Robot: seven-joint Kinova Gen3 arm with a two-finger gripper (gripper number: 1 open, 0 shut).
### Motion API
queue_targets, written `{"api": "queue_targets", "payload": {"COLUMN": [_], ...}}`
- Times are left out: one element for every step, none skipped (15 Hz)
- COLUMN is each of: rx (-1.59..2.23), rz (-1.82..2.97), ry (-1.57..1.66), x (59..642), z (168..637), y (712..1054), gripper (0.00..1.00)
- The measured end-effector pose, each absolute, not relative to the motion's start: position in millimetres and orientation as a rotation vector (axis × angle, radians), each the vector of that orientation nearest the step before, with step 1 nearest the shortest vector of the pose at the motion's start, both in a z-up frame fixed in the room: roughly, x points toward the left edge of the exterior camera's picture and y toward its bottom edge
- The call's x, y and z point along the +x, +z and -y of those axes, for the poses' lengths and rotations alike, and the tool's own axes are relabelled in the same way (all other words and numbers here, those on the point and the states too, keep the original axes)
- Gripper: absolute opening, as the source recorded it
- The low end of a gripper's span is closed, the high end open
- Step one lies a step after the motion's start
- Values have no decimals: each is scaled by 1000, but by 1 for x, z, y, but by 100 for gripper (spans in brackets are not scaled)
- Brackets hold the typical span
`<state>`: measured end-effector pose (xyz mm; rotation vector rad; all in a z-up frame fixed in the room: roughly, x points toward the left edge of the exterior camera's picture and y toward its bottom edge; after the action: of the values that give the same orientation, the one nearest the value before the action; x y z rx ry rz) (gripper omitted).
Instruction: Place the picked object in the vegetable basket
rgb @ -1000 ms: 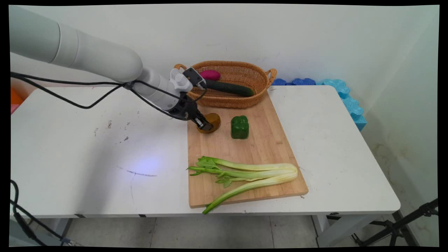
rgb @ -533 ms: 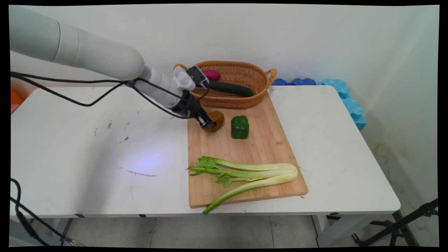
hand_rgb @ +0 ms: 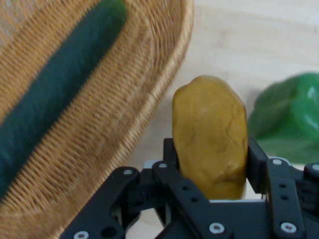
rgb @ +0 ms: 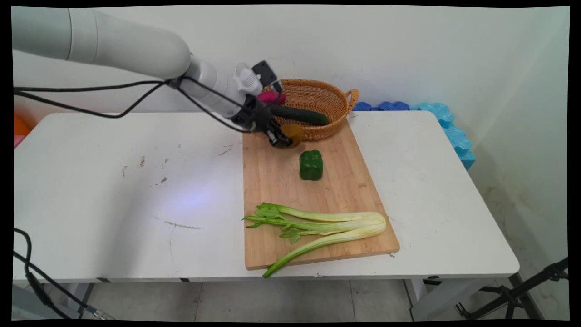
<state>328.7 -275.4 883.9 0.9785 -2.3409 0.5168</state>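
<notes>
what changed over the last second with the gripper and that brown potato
The gripper, shut on the brown potato, lifted it off the cutting board and carried it up toward the wicker basket; it now hangs beside the basket's near rim. One second ago the potato sat on the board with the fingers around it. The green pepper, celery, cucumber and pink vegetable stayed put.

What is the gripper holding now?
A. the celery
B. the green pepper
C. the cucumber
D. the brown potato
D: the gripper is shut on the potato, lifted off the board beside the basket.
</notes>
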Motion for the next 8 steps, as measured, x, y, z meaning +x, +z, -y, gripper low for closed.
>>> {"api": "queue_targets", "payload": {"rx": [957,938,922,906,891,879,865,855], "rz": [2342,2342,2342,2343,2344,2346,2349,2352], "ry": [530,543,556,572,590,604,622,636], "x": [327,326,326,326,326,327,329,330], "z": [281,287,293,300,308,316,325,333], "y": [891,897,902,908,913,916,919,921], "gripper": [0,0,0,0,0,0,0,0]}}
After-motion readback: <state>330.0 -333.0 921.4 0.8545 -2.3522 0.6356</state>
